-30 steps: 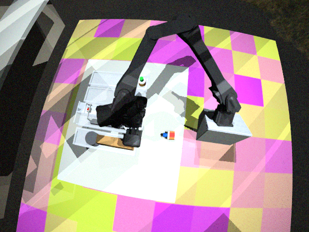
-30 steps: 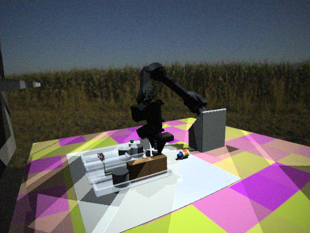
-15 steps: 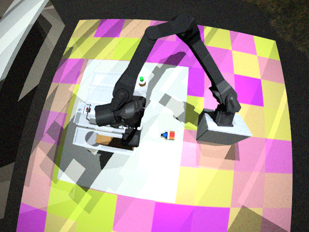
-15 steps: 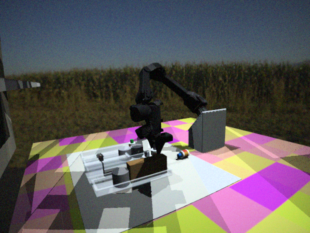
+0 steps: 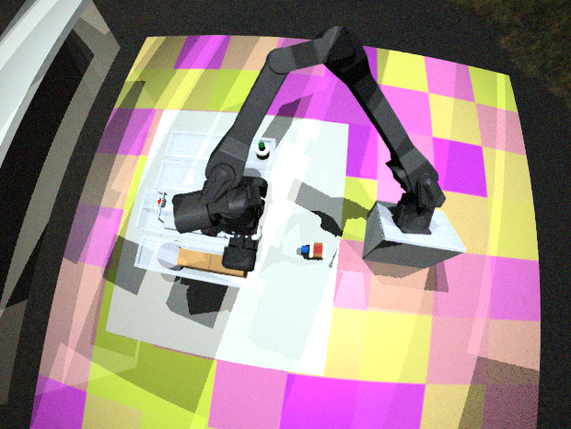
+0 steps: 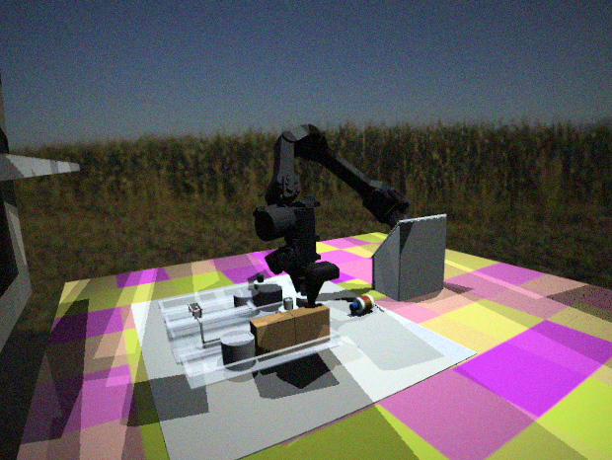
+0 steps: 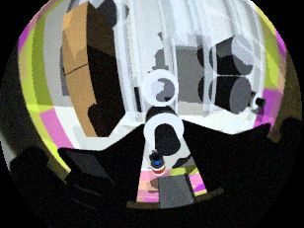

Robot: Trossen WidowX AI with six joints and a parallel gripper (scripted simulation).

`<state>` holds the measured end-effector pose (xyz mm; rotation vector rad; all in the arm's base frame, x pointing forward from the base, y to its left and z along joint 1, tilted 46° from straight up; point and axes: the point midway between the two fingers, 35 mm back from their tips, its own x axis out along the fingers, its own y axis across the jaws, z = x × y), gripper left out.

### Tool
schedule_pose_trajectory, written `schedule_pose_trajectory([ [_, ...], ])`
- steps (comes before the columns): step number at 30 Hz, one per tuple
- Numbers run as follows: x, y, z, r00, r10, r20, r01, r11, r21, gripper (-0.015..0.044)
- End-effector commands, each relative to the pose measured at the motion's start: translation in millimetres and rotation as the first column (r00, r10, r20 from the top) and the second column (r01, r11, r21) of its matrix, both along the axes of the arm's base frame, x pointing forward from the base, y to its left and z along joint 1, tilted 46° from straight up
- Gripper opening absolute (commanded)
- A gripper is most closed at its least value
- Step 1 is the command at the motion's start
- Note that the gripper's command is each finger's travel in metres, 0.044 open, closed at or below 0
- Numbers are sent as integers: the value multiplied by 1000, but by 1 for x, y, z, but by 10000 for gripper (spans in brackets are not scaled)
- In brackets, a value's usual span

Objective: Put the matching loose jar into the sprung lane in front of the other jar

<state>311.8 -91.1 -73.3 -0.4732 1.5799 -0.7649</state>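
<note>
A white-topped round jar (image 7: 164, 118) is between the fingers of my gripper (image 7: 162, 124) (image 6: 307, 299), which is shut on it. Its round top faces the wrist camera; the arm hides most of it in the top view. A matching jar (image 7: 159, 89) (image 6: 288, 303) stands in the sprung lane (image 7: 130, 83), just behind the held one. The two tops look very close in the wrist view; I cannot tell whether the jars touch. The pusher's red-marked part (image 5: 159, 201) (image 6: 195, 311) is toward the lane's rear. The front stop and the held jar's base are hidden.
Orange-brown boxes (image 5: 198, 262) (image 6: 291, 327) (image 7: 79, 55) and a grey cylinder (image 6: 238, 349) occupy one neighbouring lane; dark cylinders (image 6: 267, 294) (image 7: 241, 93) stand on the other side. A blue-capped jar (image 5: 316, 250) (image 6: 363, 304) (image 7: 158, 165) lies in front. A green-capped bottle (image 5: 262, 150) stands farther off.
</note>
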Motion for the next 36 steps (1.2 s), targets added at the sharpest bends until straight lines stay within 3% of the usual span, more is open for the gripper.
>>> schedule_pose_trajectory([
  [1, 11, -1, 4, 1000, 8, 24, -7, 1000, -8, 0],
  [36, 22, -2, 6, 1000, 8, 24, -7, 1000, -8, 0],
])
